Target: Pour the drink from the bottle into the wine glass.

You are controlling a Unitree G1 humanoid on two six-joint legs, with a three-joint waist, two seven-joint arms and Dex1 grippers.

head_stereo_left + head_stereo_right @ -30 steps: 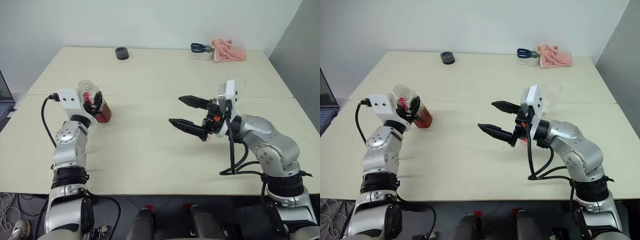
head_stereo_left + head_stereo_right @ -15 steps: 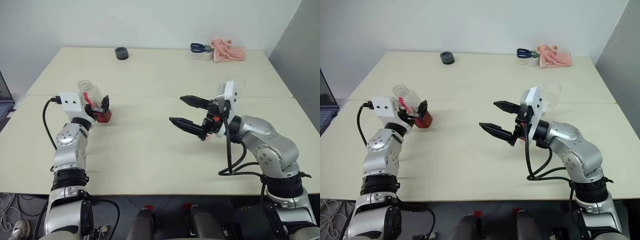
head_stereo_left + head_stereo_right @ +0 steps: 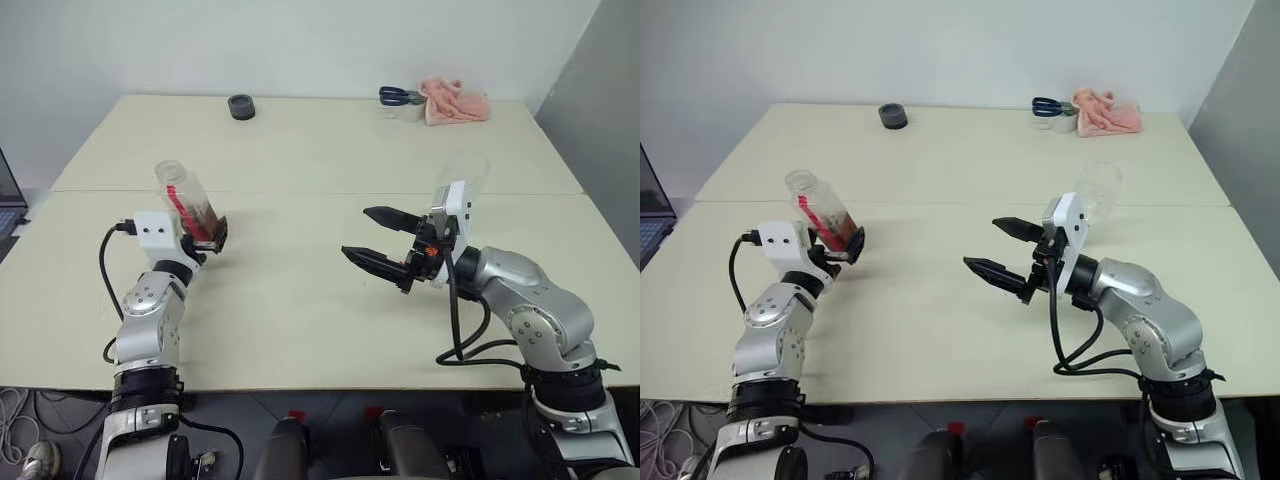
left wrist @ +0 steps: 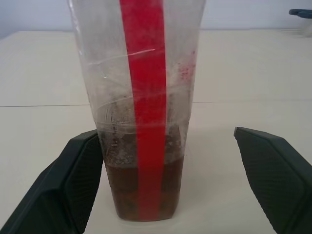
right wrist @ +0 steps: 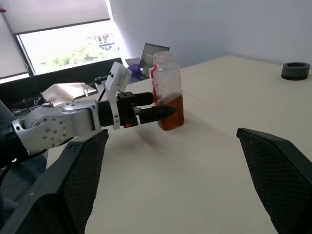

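Observation:
The bottle (image 3: 190, 200) stands upright on the table with its neck uncapped and a red label strip (image 4: 146, 97) down its side. The brown drink (image 4: 146, 187) fills only its bottom part. My left gripper (image 3: 205, 233) is open around the bottle's base, one finger (image 4: 80, 180) close against its side and the other (image 4: 273, 170) well apart. The clear wine glass (image 3: 1098, 185) stands behind my right wrist. My right gripper (image 3: 357, 232) hangs open and empty over the table's middle, pointing towards the bottle (image 5: 168, 97).
A dark round puck (image 3: 240, 105) lies at the far edge. A pink cloth (image 3: 455, 100) and blue-handled scissors (image 3: 395, 95) sit at the far right corner. A laptop (image 3: 655, 210) shows at the left edge. A seam (image 3: 300, 192) runs across the tabletop.
My left gripper has opened and let go of the bottle, then drawn back and sunk a little. The bottle stays standing on the table. The right gripper has kept its place.

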